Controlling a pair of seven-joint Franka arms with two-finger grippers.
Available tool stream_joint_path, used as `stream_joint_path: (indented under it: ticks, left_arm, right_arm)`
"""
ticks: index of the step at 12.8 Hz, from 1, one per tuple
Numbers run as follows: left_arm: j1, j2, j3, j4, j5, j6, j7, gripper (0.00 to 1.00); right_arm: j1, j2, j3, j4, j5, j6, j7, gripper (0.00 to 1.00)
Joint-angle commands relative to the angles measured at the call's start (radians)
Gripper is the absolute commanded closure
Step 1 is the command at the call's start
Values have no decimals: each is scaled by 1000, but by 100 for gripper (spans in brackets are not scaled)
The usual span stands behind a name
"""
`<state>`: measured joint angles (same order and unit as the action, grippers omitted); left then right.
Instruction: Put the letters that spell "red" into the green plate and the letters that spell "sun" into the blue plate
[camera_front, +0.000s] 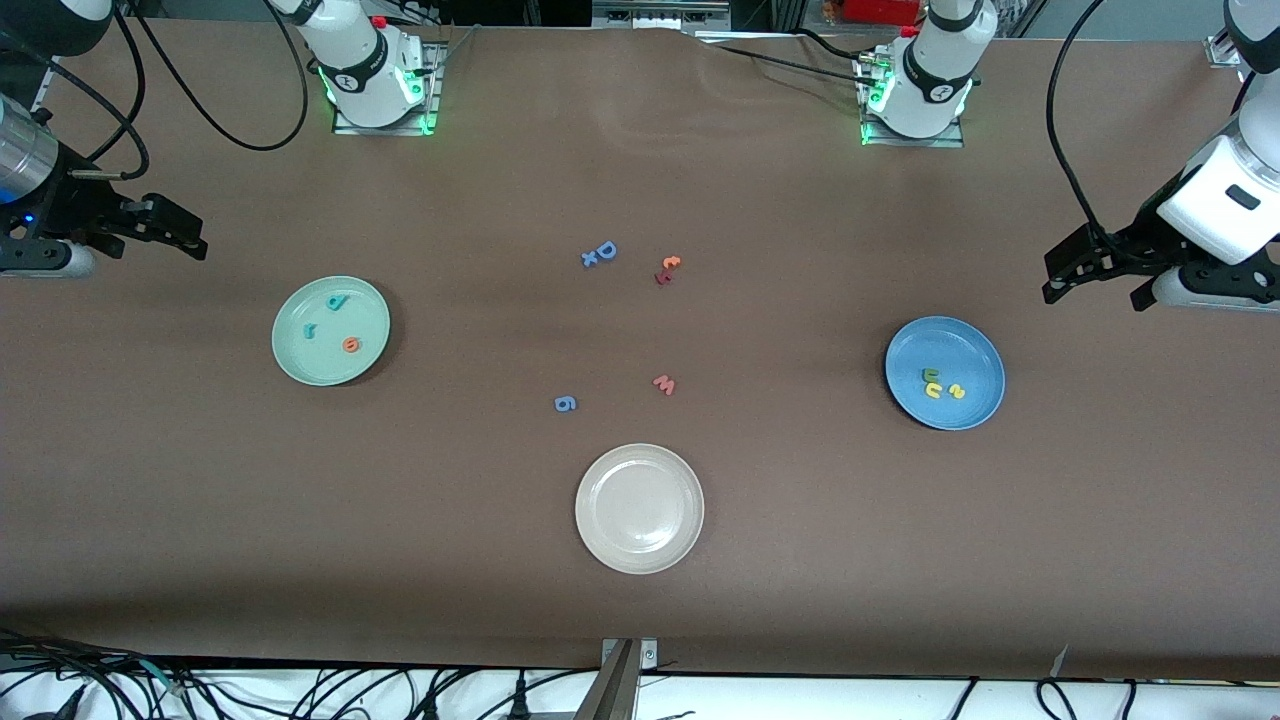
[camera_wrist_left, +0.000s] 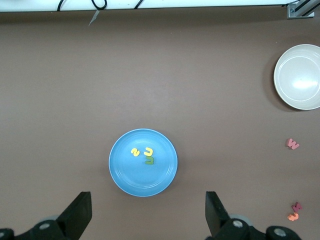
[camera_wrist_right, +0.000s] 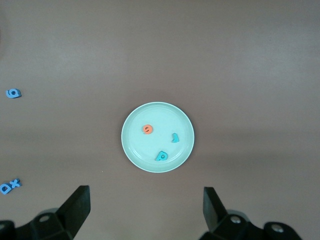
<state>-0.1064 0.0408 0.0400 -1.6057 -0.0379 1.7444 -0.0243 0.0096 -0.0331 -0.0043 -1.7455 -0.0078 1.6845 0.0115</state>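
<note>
Left gripper (camera_front: 1095, 280) hangs wide open, empty, high above the table, well away from the blue plate (camera_front: 975, 345) rim; right gripper (camera_front: 165, 232) likewise, apparently clear of the green plate (camera_front: 300, 350).

Robotics lab — two white robot arm bases (camera_front: 372, 75) bolted on metal mounting plates with green status lights, at the edge of a wide brown tabletop (camera_front: 640, 590). Loose black cables (camera_front: 200, 100) loop around the arms and bundle along the tabletop's front edge by an aluminium frame post (camera_front: 620, 680) — test-rig setup, nothing domestic.
</note>
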Motion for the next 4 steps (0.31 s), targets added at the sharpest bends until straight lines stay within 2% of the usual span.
stream_joint_path:
  ticks: [1, 4]
  left_arm:
    - [1, 11, -2, 32, 30, -34, -23, 0]
    - [2, 10, 0, 32, 18, -52, -51, 0]
  right_arm:
    - [0, 2, 0, 18, 8, -19, -15, 0]
    - [1, 2, 0, 18, 8, -19, -13, 0]
